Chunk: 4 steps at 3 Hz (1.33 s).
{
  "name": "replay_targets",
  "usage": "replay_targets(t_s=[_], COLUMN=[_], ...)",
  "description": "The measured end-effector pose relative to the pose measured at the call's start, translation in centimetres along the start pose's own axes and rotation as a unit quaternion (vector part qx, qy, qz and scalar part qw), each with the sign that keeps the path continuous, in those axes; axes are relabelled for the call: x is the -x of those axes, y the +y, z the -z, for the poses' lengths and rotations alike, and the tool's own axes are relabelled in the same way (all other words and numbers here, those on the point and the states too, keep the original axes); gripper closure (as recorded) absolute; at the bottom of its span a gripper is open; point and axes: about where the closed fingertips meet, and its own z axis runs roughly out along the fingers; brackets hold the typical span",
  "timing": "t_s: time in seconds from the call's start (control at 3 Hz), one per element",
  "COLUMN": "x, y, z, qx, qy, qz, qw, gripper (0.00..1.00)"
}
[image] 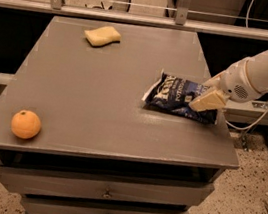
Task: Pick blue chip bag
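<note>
The blue chip bag (176, 94) lies flat on the right side of the grey table (95, 98), dark navy with white lettering and pale crimped ends. My gripper (207, 100), with cream-coloured fingers on a white arm that comes in from the right, is over the bag's right end and covers part of it. An orange (26, 124) sits at the table's front left corner, far from the gripper.
A yellow sponge (102, 36) lies at the back of the table. Drawers (105, 193) are below the tabletop. A metal rail (138, 18) runs behind the table. A white cable (259, 116) hangs to the right, near the table edge.
</note>
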Motion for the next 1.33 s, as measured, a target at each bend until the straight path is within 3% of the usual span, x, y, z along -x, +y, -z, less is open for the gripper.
replay_targets(t_s=[0.33, 0.67, 1.0, 1.33], x=[1.3, 4.1, 8.0, 10.3], y=[0.0, -0.3, -0.1, 0.5], z=[0.7, 3.1, 6.7, 8.6], qx=[0.003, -0.003, -0.003, 0.007], qy=[-0.017, -0.057, -0.136, -0.192], qz=[-0.007, -0.004, -0.012, -0.032], qw=[0.9998, 0.9984, 0.9907, 0.9808], gripper=[0.82, 1.00, 1.00, 1.00])
